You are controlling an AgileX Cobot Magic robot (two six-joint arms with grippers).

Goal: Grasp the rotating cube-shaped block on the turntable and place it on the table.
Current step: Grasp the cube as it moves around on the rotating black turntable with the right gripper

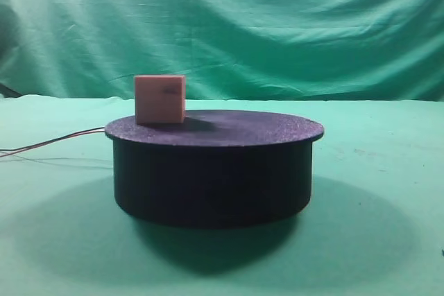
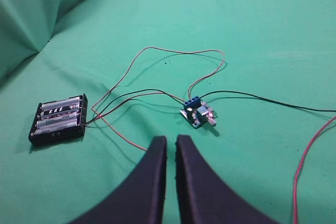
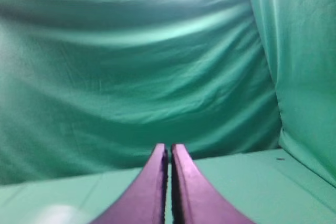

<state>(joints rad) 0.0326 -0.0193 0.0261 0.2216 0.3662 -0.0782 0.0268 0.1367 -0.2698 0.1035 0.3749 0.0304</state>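
Note:
The salmon-pink block [image 1: 159, 99] sits on the left part of the black turntable's [image 1: 212, 171] flat top in the exterior high view. The turntable stands on the green table [image 1: 388, 240]. Neither gripper shows in that view. In the left wrist view my left gripper [image 2: 171, 141] is shut and empty, hovering over green cloth. In the right wrist view my right gripper [image 3: 169, 148] is shut and empty, pointing at the green backdrop. The block and turntable are out of both wrist views.
Thin red wires [image 1: 52, 143] trail left from the turntable. In the left wrist view a black battery holder [image 2: 58, 119], a small circuit board [image 2: 198, 113] and looping red and black wires [image 2: 173, 56] lie on the cloth ahead of the left gripper.

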